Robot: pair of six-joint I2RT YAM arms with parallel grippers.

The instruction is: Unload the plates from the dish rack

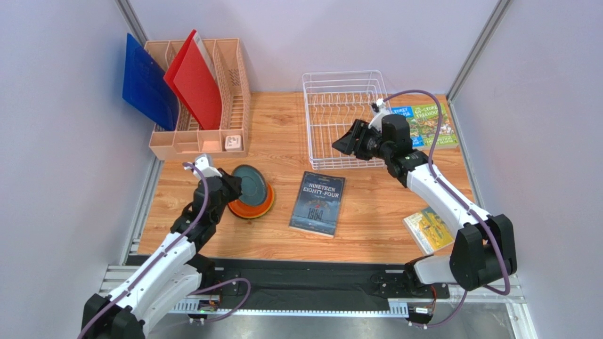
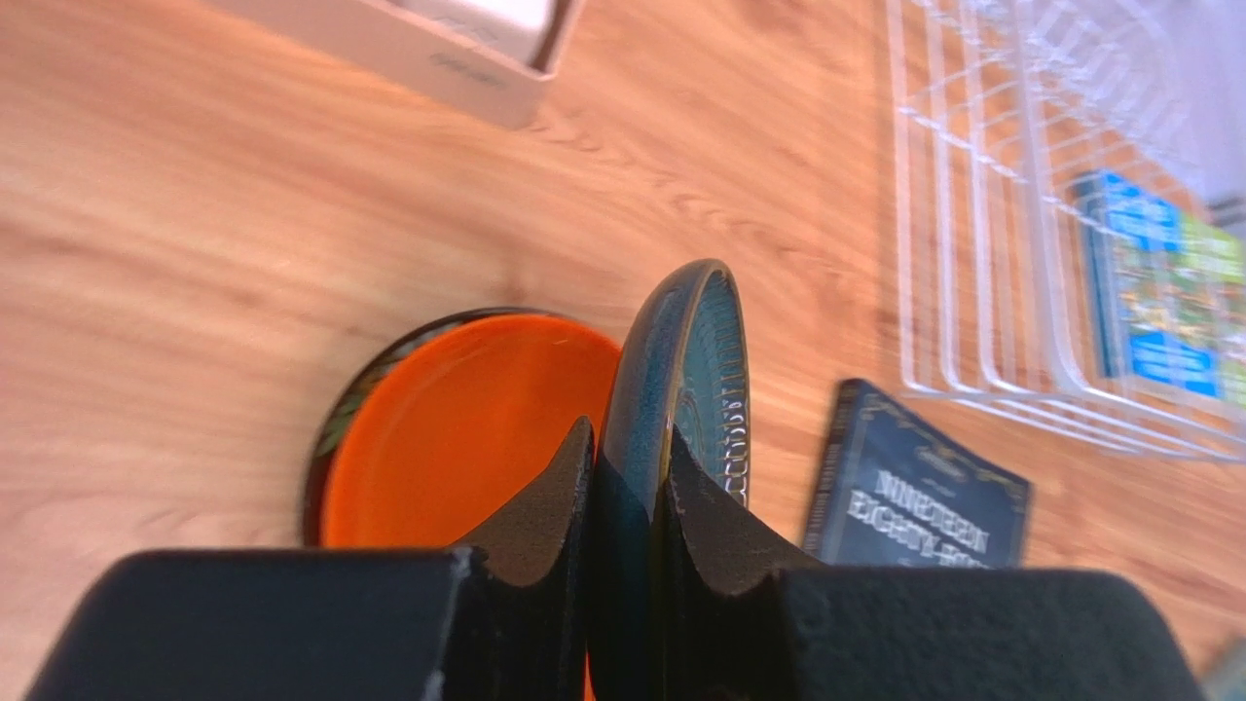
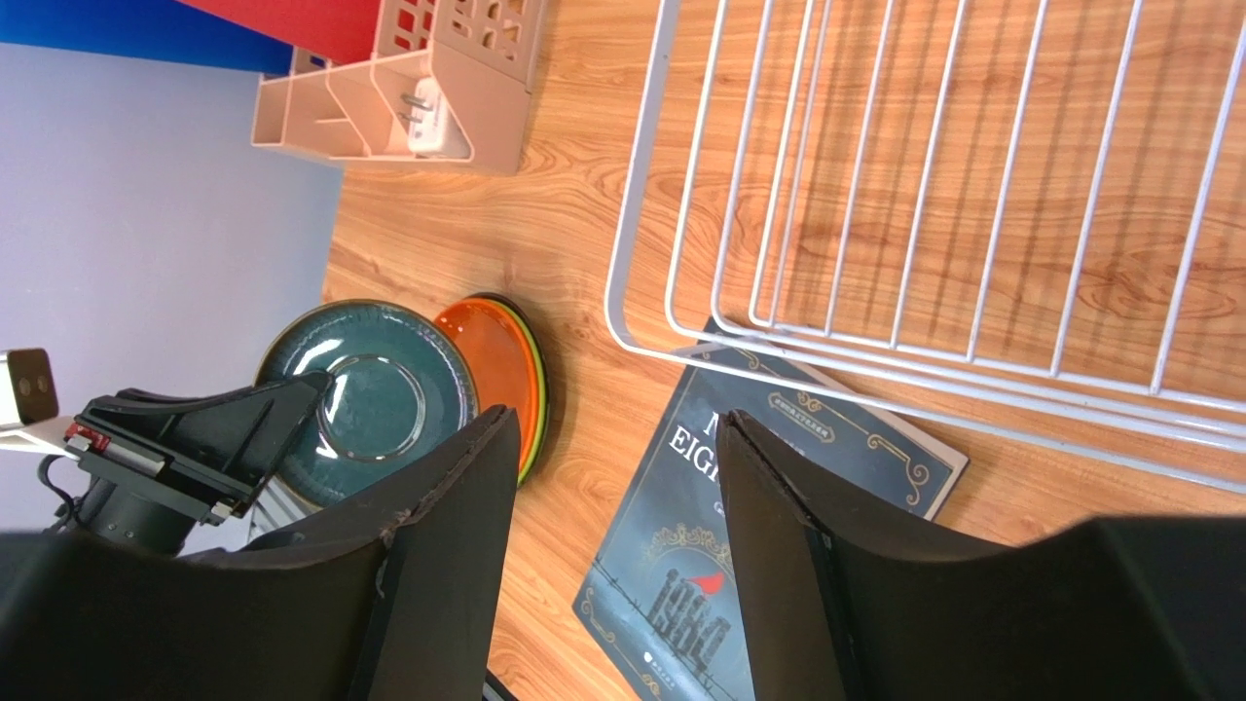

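My left gripper [image 1: 228, 185] is shut on the rim of the dark teal-grey plate [image 1: 250, 185], holding it tilted just above the stack. In the left wrist view its fingers [image 2: 549, 511] pinch that plate [image 2: 688, 365] on edge. Under it lies the orange plate [image 1: 256, 209], also in the left wrist view [image 2: 468, 424], with a dark floral rim below; a green edge shows in the right wrist view [image 3: 538, 395]. The white wire dish rack [image 1: 345, 116] holds no plates. My right gripper [image 1: 345, 141] is open and empty over the rack's front edge [image 3: 936, 365].
A salmon-pink organiser [image 1: 202, 99] with red and blue boards stands back left. A dark book [image 1: 318, 203] lies in the middle. A green book [image 1: 425, 126] lies right of the rack, a yellow book [image 1: 429, 229] front right.
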